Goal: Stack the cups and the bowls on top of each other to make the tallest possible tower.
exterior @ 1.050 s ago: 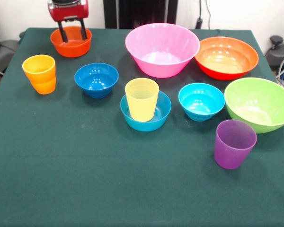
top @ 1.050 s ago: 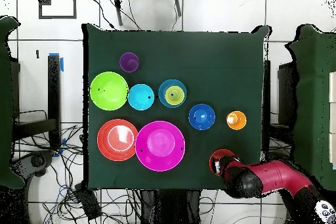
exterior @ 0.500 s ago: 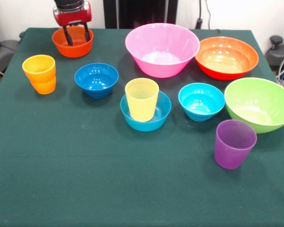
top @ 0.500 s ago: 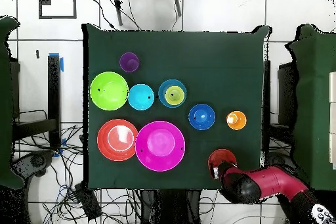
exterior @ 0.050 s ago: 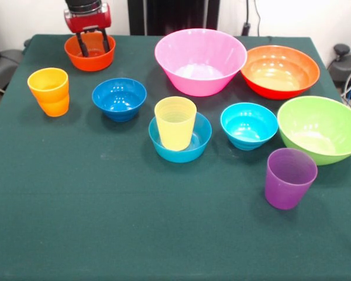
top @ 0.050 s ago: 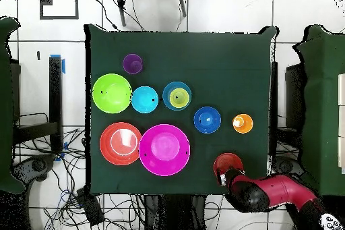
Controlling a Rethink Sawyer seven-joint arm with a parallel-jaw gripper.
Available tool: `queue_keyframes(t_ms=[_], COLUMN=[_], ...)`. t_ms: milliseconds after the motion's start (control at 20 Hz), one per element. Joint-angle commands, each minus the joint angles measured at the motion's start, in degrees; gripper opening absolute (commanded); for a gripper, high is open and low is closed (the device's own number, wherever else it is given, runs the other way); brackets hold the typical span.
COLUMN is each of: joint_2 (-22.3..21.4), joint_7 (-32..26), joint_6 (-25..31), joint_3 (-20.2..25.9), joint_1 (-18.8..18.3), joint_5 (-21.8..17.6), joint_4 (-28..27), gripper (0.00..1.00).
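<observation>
My gripper stands open at the table's far left corner, its two dark fingers reaching down into the small orange-red bowl. From overhead the gripper overlaps that bowl near the table edge. The tower is a yellow cup upright in a mid-blue bowl at the table's middle. An orange cup, a dark blue bowl, a cyan bowl and a purple cup stand apart on the green cloth.
Three large bowls line the far and right side: pink, orange-red and lime green. The table's left edge runs close beside the orange cup. Cables lie on the floor round the table in the overhead view.
The gripper has shifted slightly to the right and away from the camera, and the small orange-red bowl has moved a little with it. Everything else stands as before.
</observation>
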Motion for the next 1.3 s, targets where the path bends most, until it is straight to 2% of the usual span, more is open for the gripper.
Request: queue_keyframes(t_ms=[50,300,600,1100,1300], joint_2=[-0.2,0.4,-0.6,-0.9,-2.8], joint_7=[-6.0,-5.5,-6.4,-8.9,-10.8], joint_6=[-3.6,-3.7,-1.7,-0.7,1.6], joint_3=[0.1,0.0,1.6,2.0,3.2], joint_1=[2.1,2.3,3.0,1.2,0.6], joint_5=[-3.5,-3.4,-0.6,0.3,3.2], joint_4=[-3.6,-3.8,-3.9,-2.6,-1.2], gripper=[1.00,1.00,1.00,1.00,1.00])
